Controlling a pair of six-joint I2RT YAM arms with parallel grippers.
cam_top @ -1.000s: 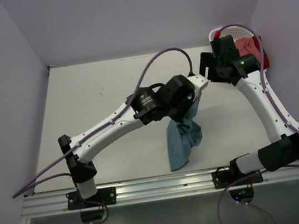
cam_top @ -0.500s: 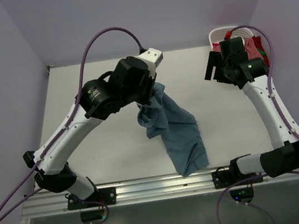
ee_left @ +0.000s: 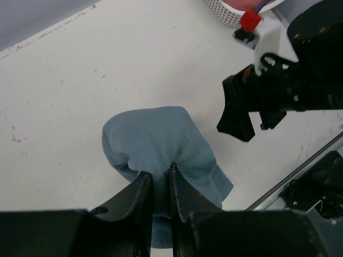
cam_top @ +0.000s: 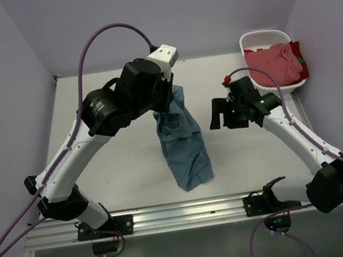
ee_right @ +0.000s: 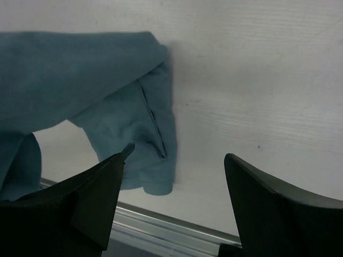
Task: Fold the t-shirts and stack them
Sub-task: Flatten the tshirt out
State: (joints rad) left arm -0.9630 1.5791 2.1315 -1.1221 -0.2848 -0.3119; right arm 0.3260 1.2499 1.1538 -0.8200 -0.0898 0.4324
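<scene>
A dusty teal-blue t-shirt (cam_top: 184, 146) hangs bunched from my left gripper (cam_top: 168, 98), which is raised above the middle of the table; its lower end rests on the tabletop near the front edge. In the left wrist view the fingers (ee_left: 161, 172) are shut on a fold of this t-shirt (ee_left: 155, 139). My right gripper (cam_top: 221, 116) stands open just to the right of the cloth, with nothing between its fingers (ee_right: 178, 154); the teal t-shirt (ee_right: 80, 75) lies ahead of it to the left. A salmon pink-red t-shirt (cam_top: 275, 64) lies crumpled in the basket.
The white slotted basket (cam_top: 255, 37) stands at the back right corner, against the right wall. An aluminium rail (cam_top: 190, 211) runs along the table's near edge. Purple cables loop above both arms.
My right arm has swung away from the basket, down and left, to beside the teal t-shirt. My left gripper has shifted the shirt, which now hangs straighter and narrower.
</scene>
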